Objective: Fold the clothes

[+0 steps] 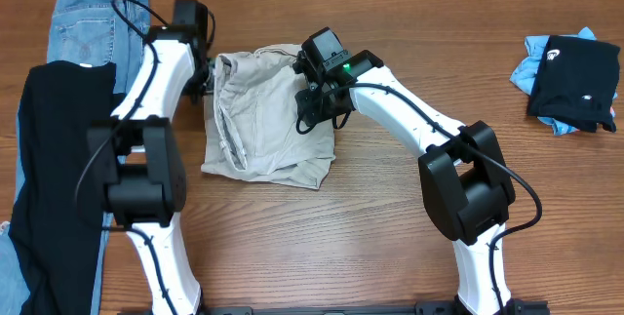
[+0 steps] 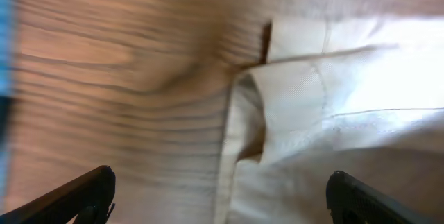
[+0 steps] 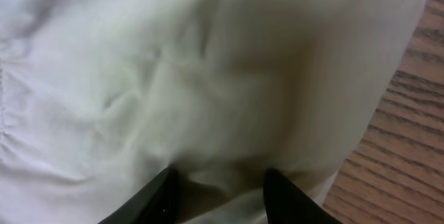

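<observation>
Overhead: beige trousers, folded into a rough bundle, lie centre-left on the desk. The left tool gapes wide and empty at their edge, while the right tool sits half-closed on the cloth, grip uncertain. Step judged: tidying the fold; next calls for flattening, then fetching the black garment, its white mark unreadable.

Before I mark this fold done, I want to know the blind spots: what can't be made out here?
Right hand: overhead, its wrist covers the fingers; the right wrist view is blurred, so a pinch on the beige trousers is unclear.
Black garment, left: cut off by the overhead view's edge.
Blue and black pile, far right: too small overhead to tell the garment types.
</observation>
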`<state>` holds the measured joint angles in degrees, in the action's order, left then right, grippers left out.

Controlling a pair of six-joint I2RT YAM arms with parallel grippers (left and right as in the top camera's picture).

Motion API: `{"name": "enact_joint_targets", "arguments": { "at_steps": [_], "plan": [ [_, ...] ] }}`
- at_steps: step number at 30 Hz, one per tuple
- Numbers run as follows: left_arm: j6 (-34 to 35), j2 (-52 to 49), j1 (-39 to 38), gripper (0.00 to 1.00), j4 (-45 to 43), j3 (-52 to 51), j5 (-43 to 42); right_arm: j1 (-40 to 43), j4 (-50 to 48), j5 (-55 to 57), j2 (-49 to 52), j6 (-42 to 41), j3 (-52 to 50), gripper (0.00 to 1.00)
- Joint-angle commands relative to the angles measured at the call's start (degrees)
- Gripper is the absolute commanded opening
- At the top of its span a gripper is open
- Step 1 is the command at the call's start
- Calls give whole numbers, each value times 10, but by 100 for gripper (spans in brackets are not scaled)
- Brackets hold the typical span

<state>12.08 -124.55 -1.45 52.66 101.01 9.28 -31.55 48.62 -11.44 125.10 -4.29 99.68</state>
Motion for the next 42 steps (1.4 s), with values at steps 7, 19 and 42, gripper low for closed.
{"name": "enact_joint_targets", "arguments": {
  "at_steps": [7, 19, 42],
  "plan": [
    [48, 120, 26, 100, 15, 9, 93, -2, 3, -6, 2, -2, -7, 44],
    [53, 201, 48, 100, 28, 8, -90, -1, 21, -6, -4, -2, 8, 45],
    [-39, -26, -33, 92, -56, 7, -132, -23, 88, -152, -51, -14, -19, 45]
  ]
}}
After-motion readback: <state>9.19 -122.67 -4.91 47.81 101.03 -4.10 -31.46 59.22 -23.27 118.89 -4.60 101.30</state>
